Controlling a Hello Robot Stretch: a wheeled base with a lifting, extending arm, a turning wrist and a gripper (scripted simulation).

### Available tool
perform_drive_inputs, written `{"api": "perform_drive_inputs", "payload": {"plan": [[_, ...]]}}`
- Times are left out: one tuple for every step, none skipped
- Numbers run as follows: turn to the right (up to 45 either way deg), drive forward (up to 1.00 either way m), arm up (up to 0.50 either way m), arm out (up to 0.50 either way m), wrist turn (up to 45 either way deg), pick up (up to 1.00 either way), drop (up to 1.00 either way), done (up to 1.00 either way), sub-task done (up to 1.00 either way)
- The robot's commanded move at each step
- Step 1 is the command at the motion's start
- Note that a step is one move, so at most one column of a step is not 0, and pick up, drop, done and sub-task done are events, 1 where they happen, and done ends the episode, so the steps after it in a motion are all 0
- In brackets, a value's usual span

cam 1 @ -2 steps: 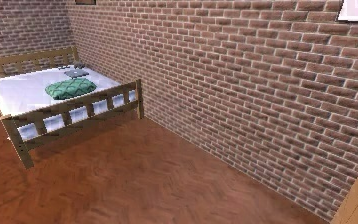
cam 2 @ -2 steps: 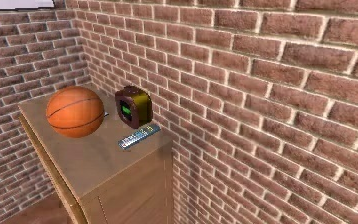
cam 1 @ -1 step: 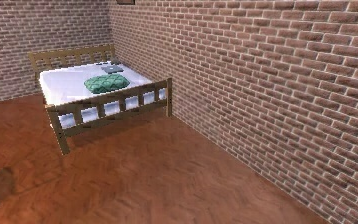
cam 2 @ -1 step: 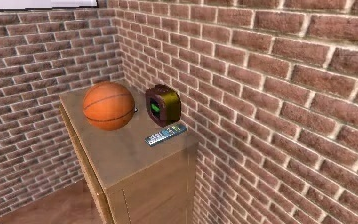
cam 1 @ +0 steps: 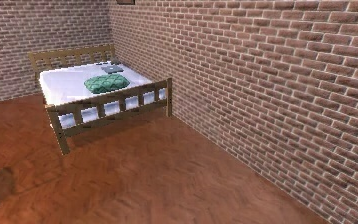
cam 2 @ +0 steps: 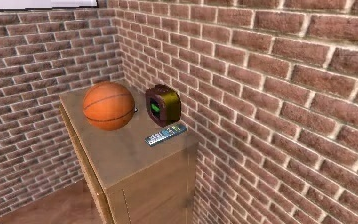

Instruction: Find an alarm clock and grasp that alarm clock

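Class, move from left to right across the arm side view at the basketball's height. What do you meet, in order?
left brick wall → basketball → alarm clock → right brick wall

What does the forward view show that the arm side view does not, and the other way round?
Forward view: a wooden bed with a white mattress and a green cloth on it.

Arm side view: a wooden cabinet bearing a basketball, a small brown box with a round face, likely the alarm clock, and a grey remote lying in front of that box.

Both: red brick walls and a reddish-brown floor.
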Motion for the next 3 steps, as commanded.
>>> {"api": "perform_drive_inputs", "payload": {"plan": [[0.0,0.00,0.38,0.00,0.0,0.00,0.00,0.00,0.00],[0.0,0.00,0.00,0.50,0.0,0.00,0.00,0.00,0.00],[0.0,0.00,0.00,0.00,45.0,0.00,0.00,0.00,0.00]]}}
